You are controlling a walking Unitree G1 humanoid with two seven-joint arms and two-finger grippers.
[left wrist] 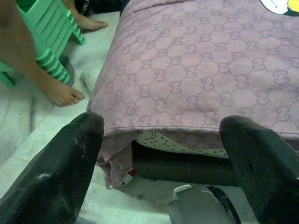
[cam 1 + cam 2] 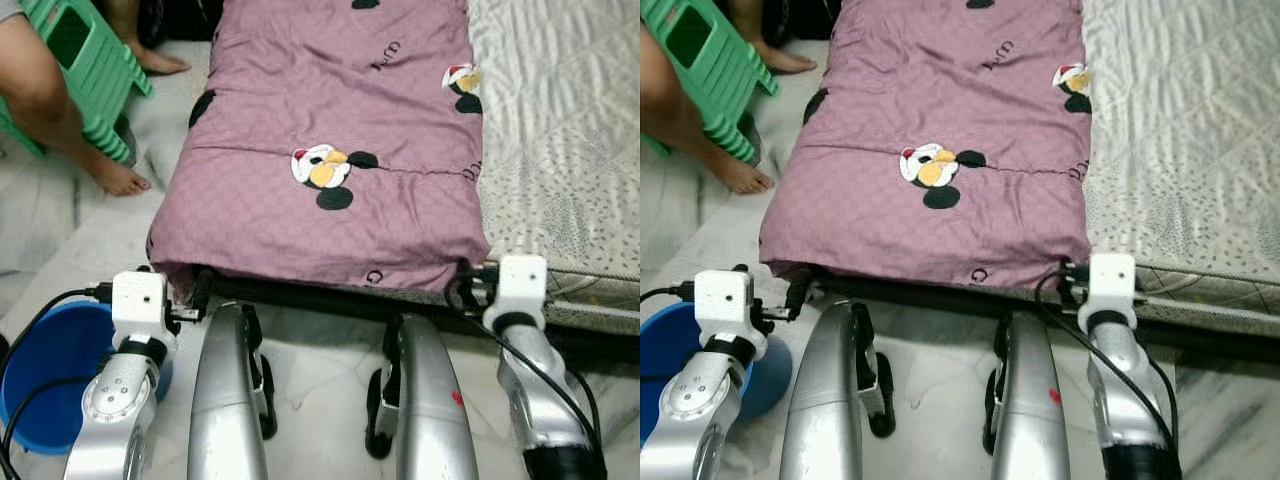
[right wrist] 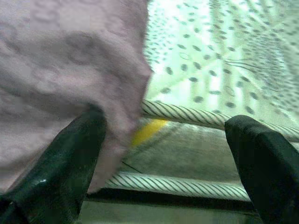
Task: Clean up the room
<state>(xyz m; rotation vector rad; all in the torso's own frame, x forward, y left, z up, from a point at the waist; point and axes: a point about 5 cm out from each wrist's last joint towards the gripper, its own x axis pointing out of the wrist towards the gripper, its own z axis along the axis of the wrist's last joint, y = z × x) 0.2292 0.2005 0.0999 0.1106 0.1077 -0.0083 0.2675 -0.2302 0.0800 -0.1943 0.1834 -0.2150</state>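
1. The blanket [image 2: 330,150], a mauve one with cartoon mouse prints, takes up the middle of the head views. It's spread flat on the left part of the mattress [image 2: 560,130], and its near edge hangs a bit over the bed's front edge.
2. The left gripper [image 1: 161,163] is at the blanket's lower-left corner, fingers spread wide with nothing between them. In its wrist view the corner droops just past the fingers [image 1: 56,172], with a dark bed rail under it.
3. The right gripper [image 3: 166,163] is at the blanket's lower-right corner, where the blanket meets the bare spotted sheet. It's also wide open and not holding anything. One finger [image 3: 60,158] looks right up against the hanging blanket edge, but the wrist view is blurry so actual contact is hard to call.
4. The mattress side shows striped piping and a yellow patch [image 3: 147,130] just beside the blanket edge.
5. Lower left of the head views: a blue bucket [image 2: 50,370] on the floor next to the left arm.
6. Upper left: a green stool [image 2: 85,60] and a person's bare foot [image 2: 115,175] on the pale marble floor [image 2: 60,250], a little way off the bed's left side.
7. The bottom centre of the head views shows the robot's two silver legs, right in front of the bed.
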